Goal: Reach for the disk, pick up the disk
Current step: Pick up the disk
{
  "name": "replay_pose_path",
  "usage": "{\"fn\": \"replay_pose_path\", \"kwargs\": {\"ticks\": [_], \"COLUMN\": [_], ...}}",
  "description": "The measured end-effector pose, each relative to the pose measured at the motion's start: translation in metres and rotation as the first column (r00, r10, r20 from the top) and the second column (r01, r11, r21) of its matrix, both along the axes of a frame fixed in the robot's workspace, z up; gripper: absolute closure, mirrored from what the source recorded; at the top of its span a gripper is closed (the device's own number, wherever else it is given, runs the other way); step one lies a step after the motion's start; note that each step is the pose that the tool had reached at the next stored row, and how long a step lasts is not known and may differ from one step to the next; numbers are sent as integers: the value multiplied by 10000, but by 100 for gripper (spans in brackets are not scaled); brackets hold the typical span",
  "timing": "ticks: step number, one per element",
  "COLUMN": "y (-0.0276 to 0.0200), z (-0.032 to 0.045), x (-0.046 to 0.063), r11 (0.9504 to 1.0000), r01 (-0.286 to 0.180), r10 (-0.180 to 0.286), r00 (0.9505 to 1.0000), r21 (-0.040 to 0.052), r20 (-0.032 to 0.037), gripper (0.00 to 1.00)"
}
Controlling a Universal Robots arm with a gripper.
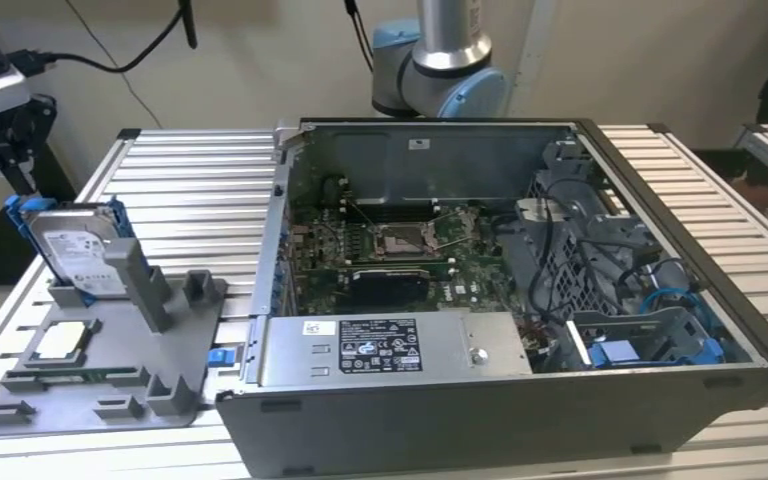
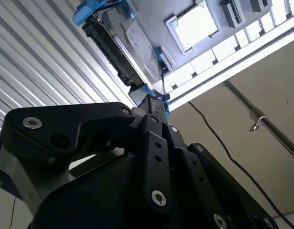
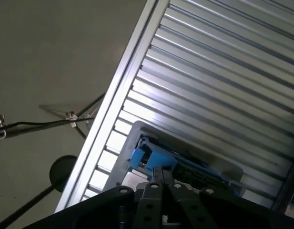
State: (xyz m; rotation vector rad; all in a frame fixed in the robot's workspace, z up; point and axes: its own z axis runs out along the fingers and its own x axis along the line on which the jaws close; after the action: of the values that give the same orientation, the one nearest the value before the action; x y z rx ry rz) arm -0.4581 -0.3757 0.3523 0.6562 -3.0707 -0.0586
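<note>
Silver-grey disk (image 1: 80, 262): stands on its edge in a slot of the grey holder (image 1: 104, 390), at the holder's far end in the exterior view. Its white label faces the camera and it leans back a touch. It sits fully in the slot, not lifted.
Blue bracket (image 1: 15, 218): frames the disk's edges. In the first wrist view (image 3: 149, 160) it's the bright blue bit poking up out of the holder.
Gripper (image 1: 20, 183): black, and it hangs right over the holder's far end, at the bracket's upper corner on the exterior view's left. It's drawn in narrow, with the tips nearly together. In both wrist views (image 2: 154, 101) (image 3: 161, 172) the tips line up with the bracket's end. Honestly can't tell if they touch it or pinch anything.
Chip (image 1: 64, 343): small square silver one, lying flat on the holder, on the near side of the disk.
Table (image 1: 184, 170): ribbed aluminium slats, directly under the holder.
Case (image 1: 491, 420): open computer case, just beside the holder on the exterior view's right.
Motherboard (image 1: 384, 250): green, on the case floor.
Power supply (image 1: 384, 345): silver box along the case's near wall.
Caddy (image 1: 618, 352): blue plastic, among cables at the case end farthest from the holder.
Arm (image 1: 444, 60): grey with light-blue joints, behind the case and well apart from the holder.
</note>
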Motion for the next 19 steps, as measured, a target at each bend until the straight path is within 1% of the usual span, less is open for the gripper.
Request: {"fn": "replay_pose_path", "kwargs": {"ticks": [3, 6, 10, 12, 15, 19], "y": [0, 0, 0, 0, 0, 0], "z": [0, 0, 0, 0, -1, 0], "x": [1, 0, 0, 0, 0, 0], "r11": [9994, 9977, 9934, 9903, 9844, 9741], "r01": [-338, -671, -1145, -1386, -1758, -2263], "r10": [338, 671, 1145, 1386, 1758, 2263], "r00": [9994, 9977, 9934, 9903, 9844, 9740], "r21": [0, -1, -3, -4, -6, -9], "r20": [23, 36, 52, 59, 72, 86], "gripper": [100, 100, 100, 100, 100, 100]}}
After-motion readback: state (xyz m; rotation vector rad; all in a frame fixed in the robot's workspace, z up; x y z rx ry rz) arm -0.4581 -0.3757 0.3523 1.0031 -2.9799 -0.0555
